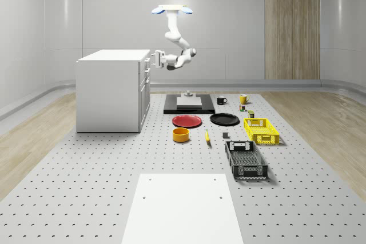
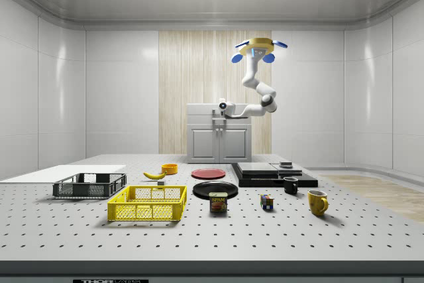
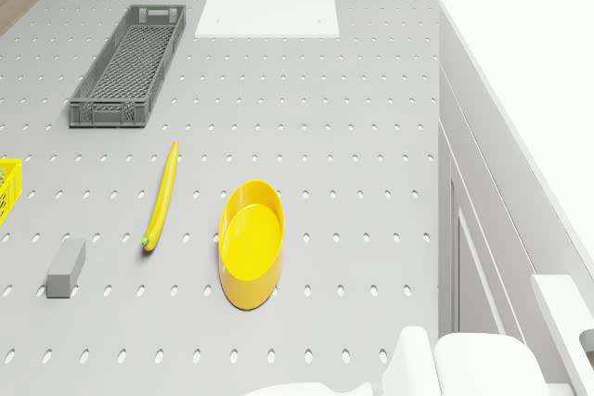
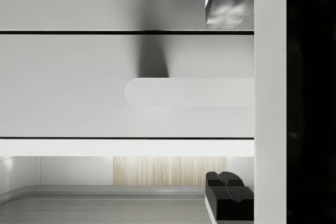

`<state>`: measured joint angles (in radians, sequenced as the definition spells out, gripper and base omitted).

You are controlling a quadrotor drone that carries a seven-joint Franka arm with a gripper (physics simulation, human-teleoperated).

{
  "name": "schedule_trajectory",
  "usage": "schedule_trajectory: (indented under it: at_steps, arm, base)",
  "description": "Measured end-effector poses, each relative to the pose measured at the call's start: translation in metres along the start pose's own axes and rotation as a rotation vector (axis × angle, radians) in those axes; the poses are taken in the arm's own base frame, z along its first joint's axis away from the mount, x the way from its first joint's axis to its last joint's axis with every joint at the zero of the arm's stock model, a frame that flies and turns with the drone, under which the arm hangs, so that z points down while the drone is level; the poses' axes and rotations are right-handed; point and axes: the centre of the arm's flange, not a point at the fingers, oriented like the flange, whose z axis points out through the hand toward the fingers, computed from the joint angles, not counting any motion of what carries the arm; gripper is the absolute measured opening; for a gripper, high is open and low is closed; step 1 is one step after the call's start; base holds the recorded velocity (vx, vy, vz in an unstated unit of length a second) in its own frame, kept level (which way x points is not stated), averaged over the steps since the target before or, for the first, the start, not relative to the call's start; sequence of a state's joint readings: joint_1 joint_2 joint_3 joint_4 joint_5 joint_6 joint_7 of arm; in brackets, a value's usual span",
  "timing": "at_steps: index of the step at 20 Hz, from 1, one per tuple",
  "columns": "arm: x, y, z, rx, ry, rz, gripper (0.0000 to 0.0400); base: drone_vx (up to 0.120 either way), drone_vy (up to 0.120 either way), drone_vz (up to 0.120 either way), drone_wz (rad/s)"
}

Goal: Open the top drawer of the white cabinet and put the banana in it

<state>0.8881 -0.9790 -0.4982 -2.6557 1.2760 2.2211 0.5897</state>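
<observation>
drone hovers beside white cabinet | gripper at top drawer, fingers spread about handle | drawer shut, banana on surface

Readable text: "SPAM" on the can label, standing near the front edge of the table in the side view, just beside the yellow basket. "THORLABS", cut off at the bottom of the side view, is also legible.
</observation>
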Motion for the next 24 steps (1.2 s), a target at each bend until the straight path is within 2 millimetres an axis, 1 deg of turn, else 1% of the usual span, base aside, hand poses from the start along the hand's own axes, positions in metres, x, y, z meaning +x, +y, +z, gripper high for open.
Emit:
schedule_trajectory:
  at_steps: [3, 7, 19, 24]
  arm:
    - [0.000, 0.000, 0.011, 0.000, 0.000, 0.000, 0.0400]
    - [0.000, 0.000, 0.020, 0.000, 0.000, 0.000, 0.0400]
    - [0.008, -0.007, 0.026, 0.000, 0.000, 0.000, 0.0400]
    - [0.008, -0.008, 0.035, 0.000, 0.000, 0.000, 0.0400]
  base:
    - [0.000, 0.000, 0.000, 0.000]
    - [0.000, 0.000, 0.000, 0.000]
    - [0.000, 0.000, 0.000, 0.000]
    - [0.000, 0.000, 0.000, 0.000]
